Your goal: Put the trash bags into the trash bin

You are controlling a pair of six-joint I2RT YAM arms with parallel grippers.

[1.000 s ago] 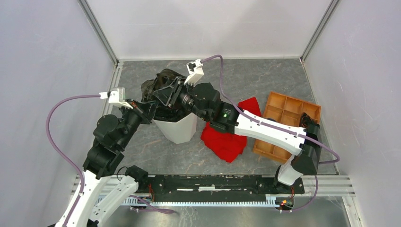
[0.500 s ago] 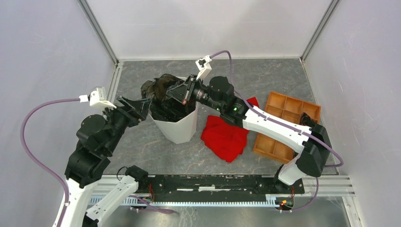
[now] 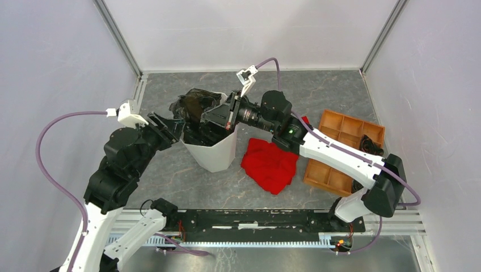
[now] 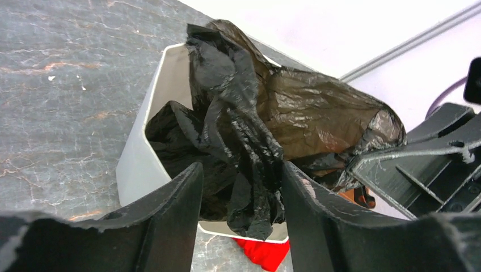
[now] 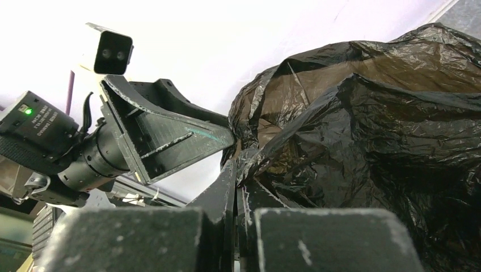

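Observation:
The white trash bin stands left of the table's centre, and the glossy black trash bag is bunched in and above its mouth. My right gripper reaches over the bin's right rim. In the right wrist view it is shut on a fold of the bag. My left gripper is at the bin's left rim. In the left wrist view it is open, with a hanging fold of the bag between its fingers, above the bin's wall.
A red cloth lies crumpled on the table right of the bin. An orange compartment tray sits at the right under the right arm, with a small black item in it. White walls enclose the table on three sides.
My left gripper has opened, let go of the bag and drawn back to the bin's left rim. My right gripper has shut on the bag and shifted right over the bin.

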